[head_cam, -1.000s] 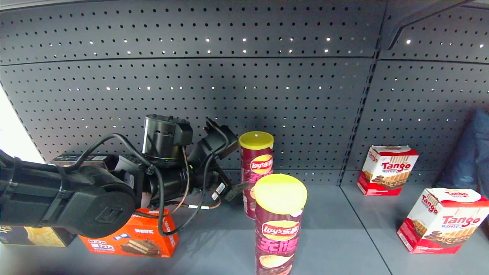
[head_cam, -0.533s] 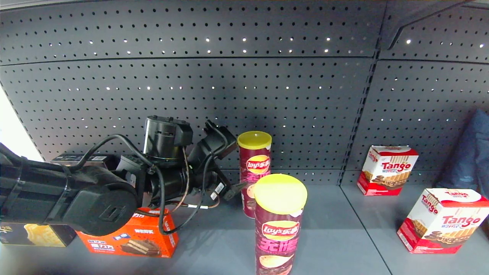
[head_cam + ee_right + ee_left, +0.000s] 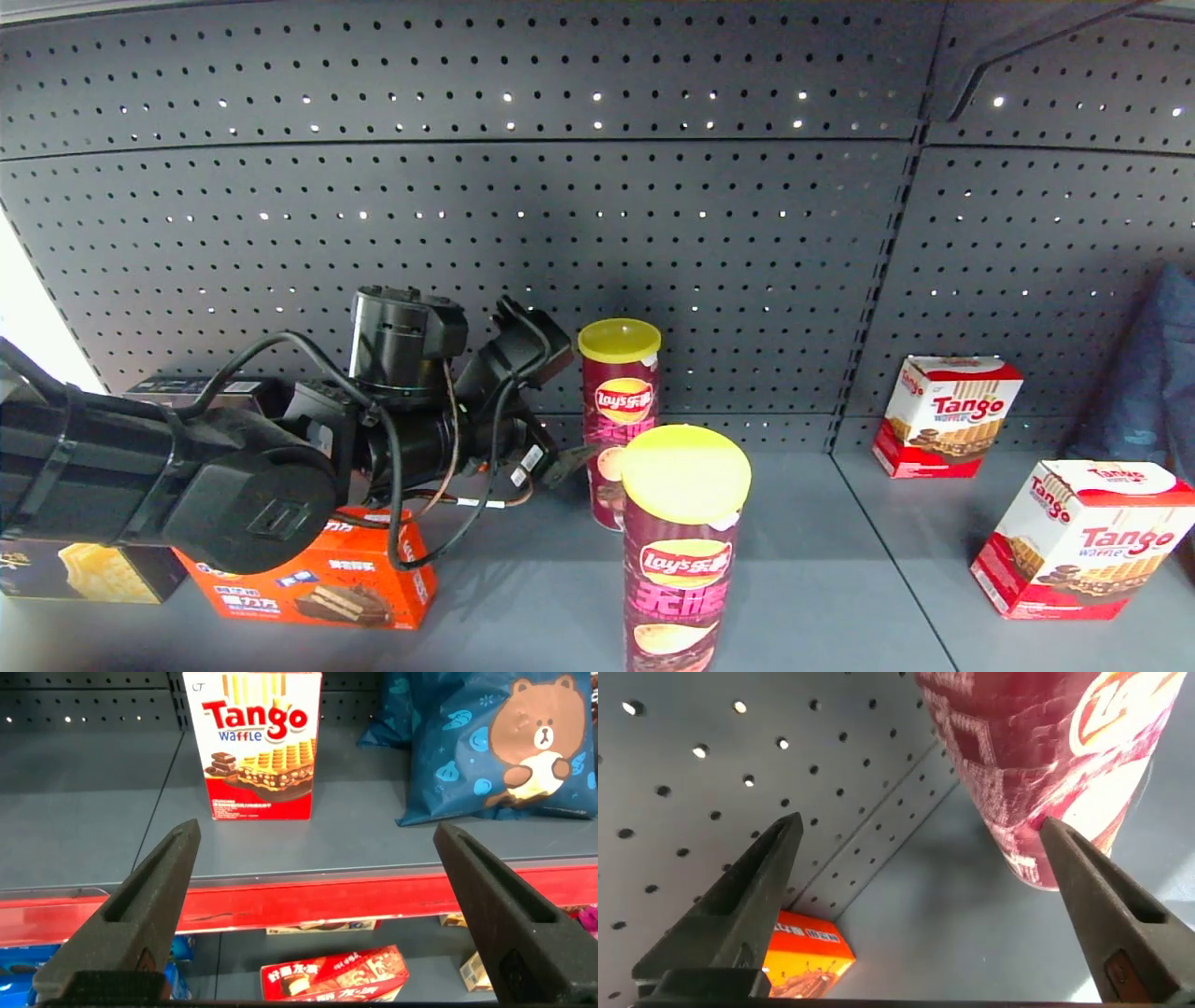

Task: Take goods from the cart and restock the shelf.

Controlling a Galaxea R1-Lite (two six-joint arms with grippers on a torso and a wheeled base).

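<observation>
Viewing the shelf from the head camera, I note the left arm lies across the left part of the shelf deck (image 3: pixel 822 579), above the orange cake box (image 3: pixel 317 583). The left gripper (image 3: pixel 920 826) has its fingers spread wide and grips nothing. The rear chips can (image 3: pixel 618 411), maroon with a yellow lid, stands upright on the deck close to the pegboard back panel (image 3: pixel 653 233). In the left wrist view I see this can just ahead of the finger gap and offset toward one finger; I cannot tell whether that finger touches it. The front chips can (image 3: pixel 681 551) stands upright nearer the camera, apart from the gripper.

The right gripper (image 3: pixel 318 829) is also spread open and empty. It faces a shelf bay holding an upright wafer box (image 3: pixel 262 747) and a blue bear-print bag (image 3: pixel 495 742).

On the right of the deck, a second wafer box (image 3: pixel 1083 541) stands near the front edge. A dark snack box (image 3: pixel 84 574) lies at the far left.
</observation>
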